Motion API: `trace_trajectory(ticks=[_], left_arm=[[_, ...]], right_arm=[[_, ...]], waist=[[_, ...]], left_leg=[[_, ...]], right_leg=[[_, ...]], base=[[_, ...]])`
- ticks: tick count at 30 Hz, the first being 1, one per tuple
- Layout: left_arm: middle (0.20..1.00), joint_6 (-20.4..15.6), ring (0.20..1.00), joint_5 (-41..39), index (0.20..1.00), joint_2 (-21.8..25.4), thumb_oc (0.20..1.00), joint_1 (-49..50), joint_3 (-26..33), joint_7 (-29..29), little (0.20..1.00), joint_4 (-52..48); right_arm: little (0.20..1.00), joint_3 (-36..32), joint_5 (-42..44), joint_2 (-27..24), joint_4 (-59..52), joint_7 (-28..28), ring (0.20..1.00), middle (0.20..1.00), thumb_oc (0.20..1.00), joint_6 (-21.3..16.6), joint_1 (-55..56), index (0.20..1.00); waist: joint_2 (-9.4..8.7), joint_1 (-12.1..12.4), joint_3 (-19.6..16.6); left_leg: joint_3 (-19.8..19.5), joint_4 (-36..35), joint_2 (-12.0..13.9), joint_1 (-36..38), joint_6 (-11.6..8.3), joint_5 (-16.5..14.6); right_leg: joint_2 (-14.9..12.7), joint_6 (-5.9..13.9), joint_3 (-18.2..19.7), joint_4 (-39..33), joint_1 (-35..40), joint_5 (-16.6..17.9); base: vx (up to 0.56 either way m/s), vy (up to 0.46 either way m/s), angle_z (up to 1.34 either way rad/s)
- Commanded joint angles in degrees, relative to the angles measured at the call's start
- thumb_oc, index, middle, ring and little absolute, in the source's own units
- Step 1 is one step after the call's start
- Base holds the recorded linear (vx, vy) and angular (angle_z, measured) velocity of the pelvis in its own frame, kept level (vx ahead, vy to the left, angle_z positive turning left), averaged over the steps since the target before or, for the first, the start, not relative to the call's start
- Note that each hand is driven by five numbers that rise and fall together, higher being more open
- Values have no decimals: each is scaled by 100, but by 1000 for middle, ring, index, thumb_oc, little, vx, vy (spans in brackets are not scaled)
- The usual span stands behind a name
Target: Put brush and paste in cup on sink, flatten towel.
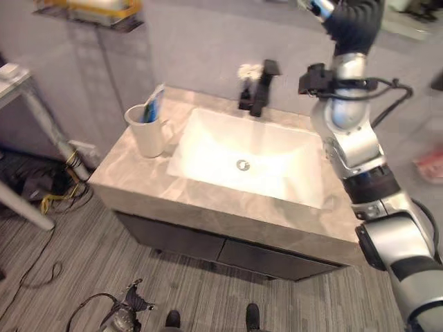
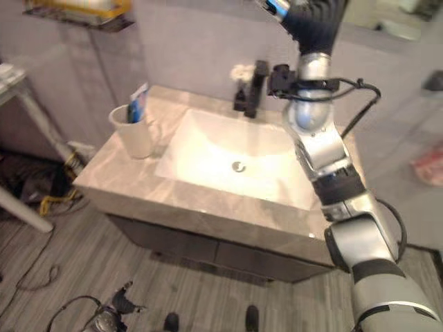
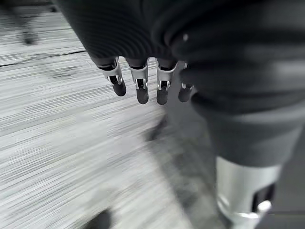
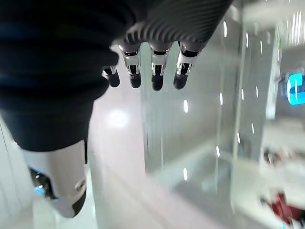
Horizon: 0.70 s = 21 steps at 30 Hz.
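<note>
Above the faucet (image 1: 259, 86), right hand (image 4: 152, 71) raised, fingers relaxed, empty; left hand (image 3: 143, 81) low, also empty. Cup (image 1: 147, 130) filled; both hands moving fast.

R arm (image 1: 353, 149): silver-grey shells w/ rounded joint housings, split by black bands. Small black module clamped near the wrist. R hand (image 4: 151, 71): back & wrist under dark ribbed cover; silver fingers (image 4: 157, 74) in a row w/ dark rounded tips. L hand (image 3: 143, 81): same build, dark ribbed cover, silver fingers (image 3: 141, 86) w/ dark tips, small metal brackets at the finger bases.
</note>
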Motion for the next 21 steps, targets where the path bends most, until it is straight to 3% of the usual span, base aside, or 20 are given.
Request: trace_trajectory(ticks=[1,5,6,7,10,11,12,13,15,16,17,21], left_arm=[[1000,-233,1000,-180,1000,106,1000,-379,46,176,1000,174],[1000,-266,1000,-206,1000,71,1000,-201,224,118,1000,55],[1000,-319,1000,-150,1000,104,1000,-91,362,76,1000,-43],[1000,-315,1000,-147,1000,110,1000,-78,341,73,1000,-55],[1000,-391,1000,-32,1000,169,1000,65,529,-36,1000,-220],[1000,-235,1000,-233,1000,670,1000,409,787,-269,1000,-3266],[1000,-506,1000,117,1000,664,1000,1075,697,-428,1000,-2259],[1000,-516,1000,122,1000,678,1000,1078,678,-427,1000,-2255],[1000,-552,1000,426,1000,561,1000,1330,795,-451,1000,-1813],[1000,-573,1000,555,1000,649,1000,1352,775,-570,1000,-2053],[1000,-599,1000,581,1000,736,1000,1467,895,-622,1000,-2191],[1000,-624,1000,659,1000,795,1000,1548,835,-695,1000,-2397]], right_arm=[[1000,-287,-272,-476,-107,-48,1000,1000,1000,-136,-434,1000],[1000,-751,-485,-991,-522,-93,1000,1000,1000,-198,218,1000],[1000,-1002,-1125,-1495,-702,-241,1000,1000,1000,-126,640,1000],[1000,-1033,-1156,-1496,-746,-258,1000,1000,1000,-110,700,1000],[1000,-1702,-2053,-2121,-1101,-415,1000,1000,1000,35,1657,1000],[1000,-2425,-2409,-2376,-1376,-450,1000,1000,1000,145,2553,1000],[1000,-2973,-2668,-2558,-1363,-695,1000,1000,1000,156,3041,1000],[1000,-3010,-2675,-2548,-1381,-697,1000,1000,1000,155,3091,1000],[1000,-3894,-2880,-2662,-972,-1005,1000,1000,1000,241,3989,1000],[1000,-4721,-3548,-2669,-705,-1321,1000,1000,1000,651,5233,1000],[1000,-4915,-3905,-2747,-439,-1286,1000,1000,1000,931,5718,1000],[1000,-5119,-3682,-2379,116,-1283,1000,1000,1000,1106,6076,1000]], waist=[[181,106,191],[255,-92,179],[306,-220,177],[303,-191,169],[372,-318,180],[441,-272,224],[501,-266,266],[494,-250,239],[511,-313,295],[514,-316,333],[516,-336,339],[535,-377,296]], left_leg=[[192,-468,237,228,70,69],[400,-468,316,326,48,40],[487,-468,352,367,36,25],[496,-468,359,377,34,18],[604,-468,434,472,15,-16],[553,-468,438,459,34,38],[489,-468,451,429,55,21],[480,-468,450,434,55,-16],[430,-468,458,411,42,-2],[397,-468,471,395,36,24],[405,-468,479,402,28,30],[424,-468,490,440,30,-35]], right_leg=[[-187,374,133,-3,190,479],[-122,400,283,-3,98,421],[-92,400,328,-3,62,411],[-84,400,335,-3,65,410],[-24,400,387,-3,66,336],[-23,400,373,-3,80,392],[-25,400,307,-3,90,337],[-28,400,296,-3,96,304],[-19,400,221,-3,127,251],[-12,400,184,-3,148,253],[-5,400,198,-3,147,250],[-1,400,219,-3,144,201]], base=[[-10,19,-53],[9,-3,-36],[19,-4,-37],[22,-9,-28],[12,-11,-10],[-19,-32,-13],[-13,-23,-9],[-5,-27,-8],[-7,-29,2],[14,-39,9],[11,-28,12],[29,-5,-1]])
